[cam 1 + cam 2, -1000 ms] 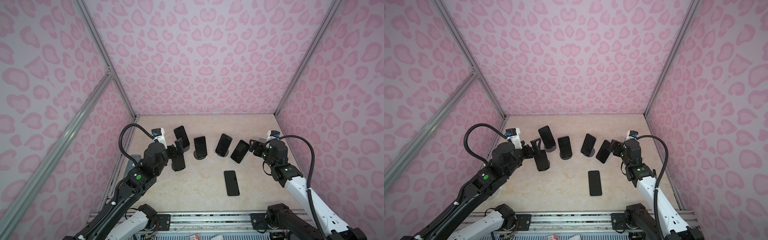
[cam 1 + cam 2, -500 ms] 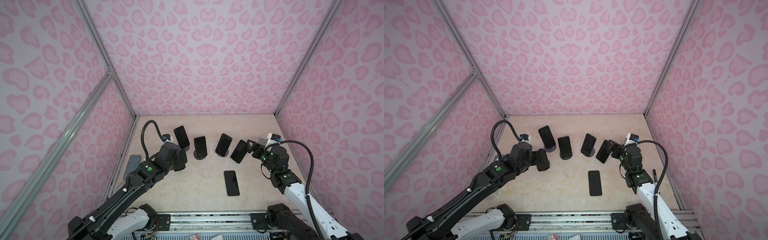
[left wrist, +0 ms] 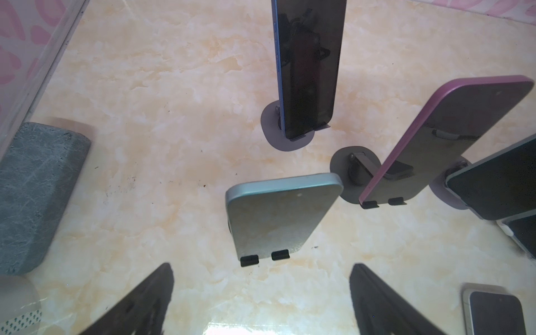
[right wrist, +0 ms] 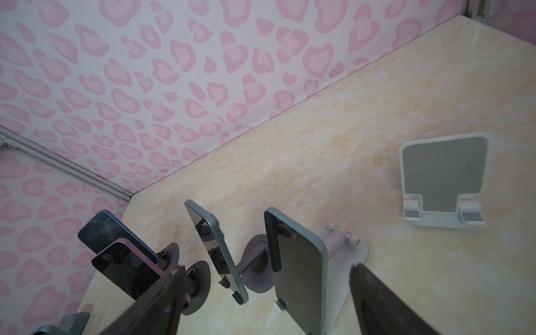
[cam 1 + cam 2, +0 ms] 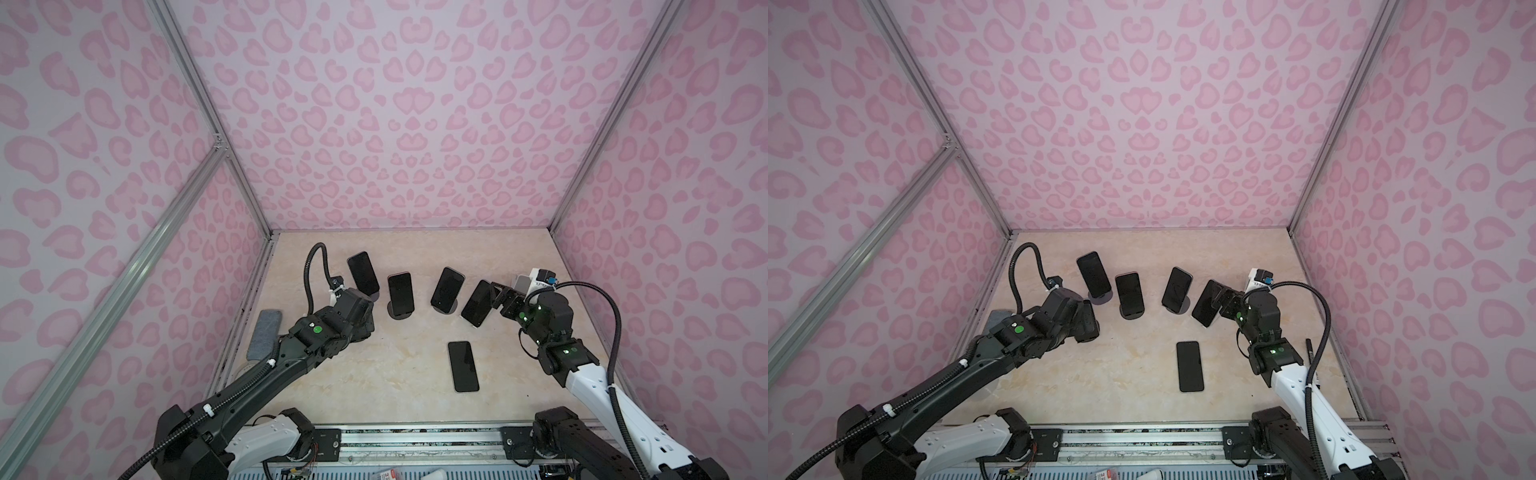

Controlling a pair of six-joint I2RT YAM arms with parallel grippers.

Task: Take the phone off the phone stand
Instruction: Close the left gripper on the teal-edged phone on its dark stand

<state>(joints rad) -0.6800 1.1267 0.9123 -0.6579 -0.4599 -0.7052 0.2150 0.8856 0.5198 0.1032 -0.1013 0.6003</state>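
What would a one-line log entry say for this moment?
left gripper: open, above mint-green phone on stand | right gripper: open, at teal-edged dark phone on white stand, not gripping | black phone: flat on marbled table

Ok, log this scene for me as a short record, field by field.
table: marble-look
standing phones: far-left phone, second phone, third phone, rightmost phone, pale green phone, each on a stand
flat phone: lying on the table, off any stand
white stand: empty
left claw: open, above a pale green phone on a stand
right claw: open, at the rightmost phone, not closed on it
gray pad: by the table's left edge
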